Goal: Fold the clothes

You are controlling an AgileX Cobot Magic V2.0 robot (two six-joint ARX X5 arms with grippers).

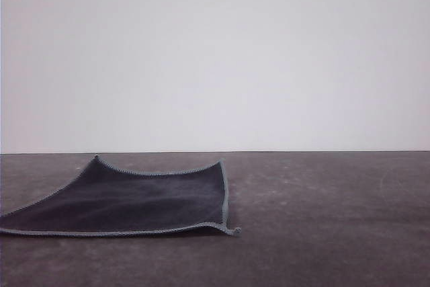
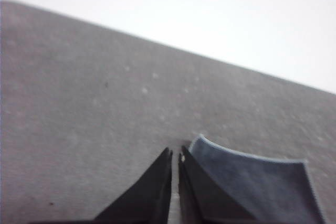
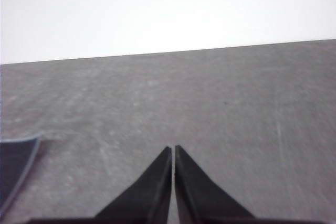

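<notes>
The clothes are one small square cloth [image 1: 127,199], dark charcoal face up with grey stitched edging, lying flat on the left part of the table in the front view, its near right corner slightly curled. In the left wrist view my left gripper [image 2: 175,156] is shut with nothing between its fingers, its tips high above the table, away from the cloth [image 2: 257,187]. My right gripper [image 3: 173,151] is shut and empty over bare table, and an edge of the cloth [image 3: 16,169] lies well off to its side.
The dark grey table [image 1: 322,220] stretches bare to the right of the cloth. Behind its far edge stands a plain white wall [image 1: 215,52].
</notes>
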